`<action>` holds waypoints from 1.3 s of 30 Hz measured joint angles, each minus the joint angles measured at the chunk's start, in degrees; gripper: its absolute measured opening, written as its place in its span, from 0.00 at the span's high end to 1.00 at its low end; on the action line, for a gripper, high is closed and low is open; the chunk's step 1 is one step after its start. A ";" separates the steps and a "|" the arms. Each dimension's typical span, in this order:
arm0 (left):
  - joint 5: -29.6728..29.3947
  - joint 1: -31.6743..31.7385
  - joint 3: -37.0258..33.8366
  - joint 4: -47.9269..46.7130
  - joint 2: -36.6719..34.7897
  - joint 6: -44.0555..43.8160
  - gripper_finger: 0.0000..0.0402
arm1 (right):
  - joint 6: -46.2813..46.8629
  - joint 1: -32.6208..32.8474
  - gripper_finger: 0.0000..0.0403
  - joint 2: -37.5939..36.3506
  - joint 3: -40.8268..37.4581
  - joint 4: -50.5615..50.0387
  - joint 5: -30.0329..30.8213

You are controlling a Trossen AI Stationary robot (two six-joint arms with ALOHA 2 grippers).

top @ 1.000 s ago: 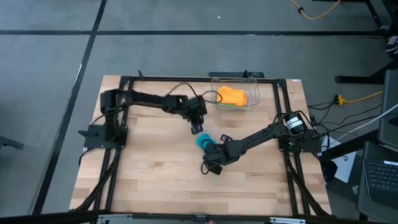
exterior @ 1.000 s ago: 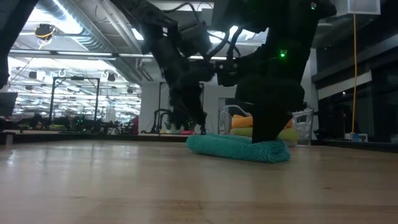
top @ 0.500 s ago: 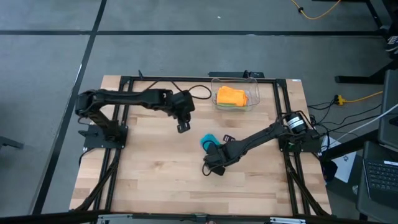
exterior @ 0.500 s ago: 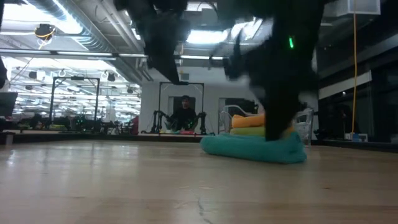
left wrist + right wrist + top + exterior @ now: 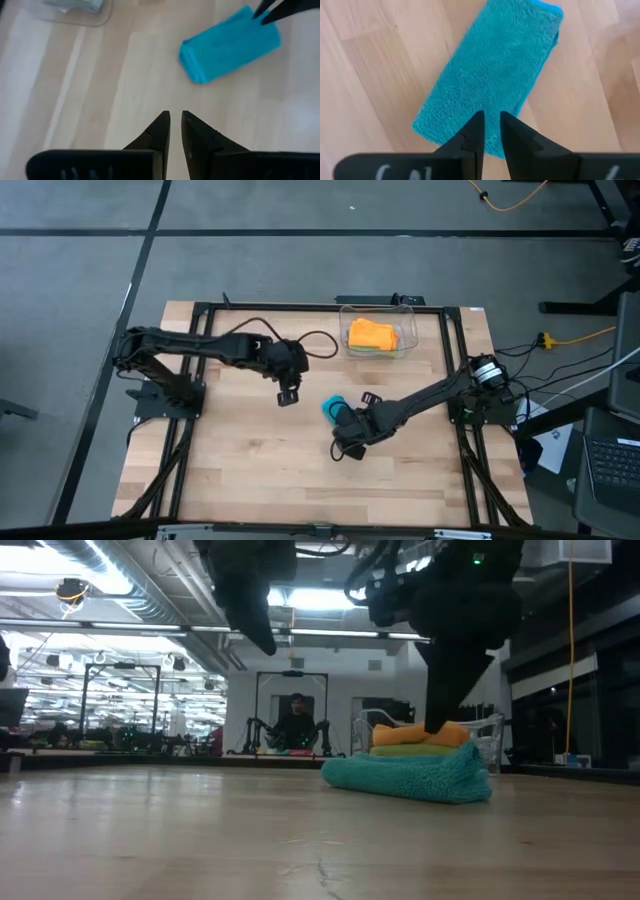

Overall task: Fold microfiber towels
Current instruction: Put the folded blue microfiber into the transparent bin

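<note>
Mid-table – teal towel [image 5: 490, 85] folded, long axis diagonal | right end effector [image 5: 490, 131] above it, nearly closed, empty

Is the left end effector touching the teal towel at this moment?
Apart. The left wrist view shows bare wood between the left end effector and the folded teal towel; the high view also shows it off to the towel's side.

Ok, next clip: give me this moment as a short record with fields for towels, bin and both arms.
teal towel: folded, lying on the table
orange towel: on top of the stack in the clear bin
green towel: under the orange one
left gripper: empty, fingers nearly together, above bare table beside the teal towel
right gripper: fingers nearly together over the teal towel, nothing between them
</note>
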 joint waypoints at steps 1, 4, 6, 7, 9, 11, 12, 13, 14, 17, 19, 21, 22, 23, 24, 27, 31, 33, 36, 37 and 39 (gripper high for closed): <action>-1.07 -0.43 0.00 -0.49 0.00 0.02 0.90 | -0.03 0.00 0.84 -0.05 0.02 0.22 0.12; -4.51 -1.59 0.00 -2.40 0.00 0.01 0.90 | -0.11 -0.15 0.84 -0.05 0.02 1.45 0.27; -5.10 -2.25 0.00 -3.47 0.00 -0.09 0.90 | -1.90 -0.36 0.84 -0.05 0.04 2.35 0.34; -5.11 -2.56 0.00 -3.76 0.06 -0.11 0.90 | -3.24 -0.39 0.84 -0.05 0.04 2.69 0.35; -5.16 -3.13 0.00 -3.54 0.43 -0.13 0.90 | -4.51 -0.39 0.84 -0.05 0.04 3.22 0.42; -5.87 -3.54 -0.04 -3.85 0.52 -0.11 0.90 | -4.32 -0.39 0.84 -0.05 0.04 5.18 0.44; -6.55 -3.76 -0.04 -3.78 0.49 0.02 0.90 | -4.46 -0.39 0.84 -0.05 0.04 6.11 0.45; -7.15 -3.86 -0.04 -3.94 0.48 0.02 0.90 | -4.60 -0.39 0.84 -0.05 0.04 7.39 0.43; -7.78 -3.88 -0.04 -4.36 0.48 0.02 0.90 | -4.59 -0.41 0.84 -0.05 0.07 8.73 0.17; -9.19 -3.87 -0.04 -5.45 0.48 0.04 0.90 | -4.55 -1.20 0.83 -0.08 0.11 12.32 -4.95; -9.48 -3.80 -0.04 -5.79 0.48 0.04 0.90 | -4.56 -1.88 0.80 0.02 0.14 14.55 -7.54; -10.10 -3.82 -0.04 -5.69 0.48 0.04 0.90 | -4.25 -2.52 0.75 0.27 0.15 15.64 -9.22; -10.54 -3.82 -0.04 -5.73 0.48 0.04 0.90 | -3.69 -2.88 0.72 0.69 0.13 16.22 -9.41; -10.79 -3.82 -0.04 -5.70 0.48 0.04 0.90 | -2.44 -3.11 0.68 1.04 -0.01 16.92 -9.39; -10.93 -3.82 -0.04 -5.77 0.48 0.07 0.90 | -1.17 -3.36 0.65 1.30 -0.28 16.61 -9.17; -11.13 -3.82 -0.04 -6.01 0.48 0.07 0.90 | 0.49 -4.10 0.54 2.52 -0.31 16.65 -9.02; -11.91 -3.82 -0.04 -6.91 0.48 0.31 0.90 | -1.27 -4.39 0.44 3.98 -0.28 18.00 -8.19; -12.05 -3.82 -0.04 -6.97 0.48 0.31 0.90 | 0.09 -4.35 0.42 4.71 -0.28 17.77 -7.15; -12.09 -3.82 -0.04 -7.00 0.48 0.50 0.90 | 3.27 -4.33 0.43 6.05 -0.28 16.35 -5.40; -12.09 -3.82 -0.04 -7.08 0.48 0.50 0.90 | 4.47 -4.36 0.44 6.31 -0.28 15.63 -5.19; -12.09 -3.82 -0.04 -7.09 0.48 0.50 0.90 | 6.44 -4.51 0.45 6.42 -0.28 14.07 -5.08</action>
